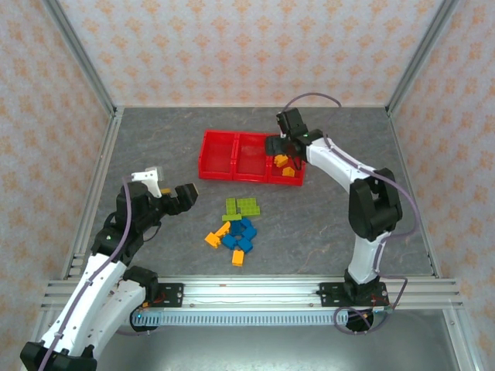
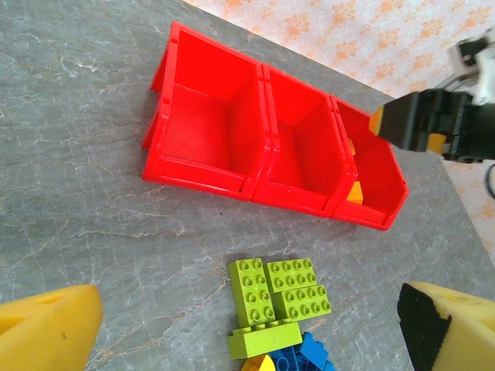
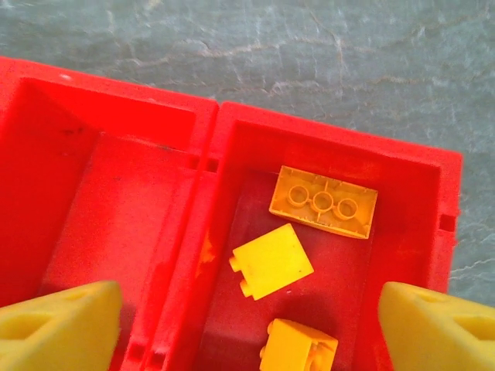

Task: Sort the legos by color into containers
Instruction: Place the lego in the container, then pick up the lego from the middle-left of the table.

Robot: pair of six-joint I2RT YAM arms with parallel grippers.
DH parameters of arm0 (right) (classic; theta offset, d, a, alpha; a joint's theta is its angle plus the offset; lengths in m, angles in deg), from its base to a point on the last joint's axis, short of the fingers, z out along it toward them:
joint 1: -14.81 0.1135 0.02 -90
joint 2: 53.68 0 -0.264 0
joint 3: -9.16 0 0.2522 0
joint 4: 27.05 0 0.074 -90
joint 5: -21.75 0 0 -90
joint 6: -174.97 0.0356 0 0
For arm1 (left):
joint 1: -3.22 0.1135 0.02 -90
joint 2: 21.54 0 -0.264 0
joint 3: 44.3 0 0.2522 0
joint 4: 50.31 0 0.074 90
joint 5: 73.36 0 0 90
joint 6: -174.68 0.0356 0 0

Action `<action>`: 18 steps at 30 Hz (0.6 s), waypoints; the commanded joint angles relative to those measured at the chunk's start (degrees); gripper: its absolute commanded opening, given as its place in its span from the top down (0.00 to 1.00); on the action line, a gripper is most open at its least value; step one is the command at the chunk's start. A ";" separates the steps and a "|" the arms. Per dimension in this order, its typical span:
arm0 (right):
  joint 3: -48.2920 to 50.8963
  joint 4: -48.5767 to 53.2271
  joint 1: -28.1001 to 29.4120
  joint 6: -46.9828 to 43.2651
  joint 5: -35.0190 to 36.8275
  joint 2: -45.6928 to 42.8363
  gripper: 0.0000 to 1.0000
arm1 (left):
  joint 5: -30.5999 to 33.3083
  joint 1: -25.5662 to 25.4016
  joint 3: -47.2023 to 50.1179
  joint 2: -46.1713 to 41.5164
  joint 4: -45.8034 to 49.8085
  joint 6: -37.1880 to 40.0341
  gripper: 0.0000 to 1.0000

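Your right gripper (image 3: 247, 313) hangs spread wide over the tray's (image 1: 217, 173) right compartment (image 3: 402, 166), where three orange bricks (image 3: 323, 202) lie apart from each other. Your left gripper (image 2: 247, 331) is spread too, gripping nothing, above the table (image 1: 325, 224) left of the pile. The green bricks (image 2: 282, 290) lie nearest the tray, with the blue bricks (image 1: 241, 236) and loose orange bricks (image 1: 216, 236) on the arms' side.

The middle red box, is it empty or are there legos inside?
Empty. The middle compartment has a bare red floor; the three orange-yellow bricks sit next door, in the right-end compartment.
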 commanded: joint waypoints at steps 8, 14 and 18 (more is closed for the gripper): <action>13.20 1.80 -0.08 3.65 -7.40 -18.40 0.00 | 2.54 -0.41 0.26 2.56 -0.71 0.18 0.01; 21.75 0.86 -0.17 3.78 -8.42 -25.74 0.00 | 2.54 -1.51 -0.13 6.36 0.07 0.05 0.01; 24.87 0.06 -0.14 4.24 -8.54 -28.07 0.00 | 2.61 -5.63 -1.23 12.07 1.18 0.64 0.04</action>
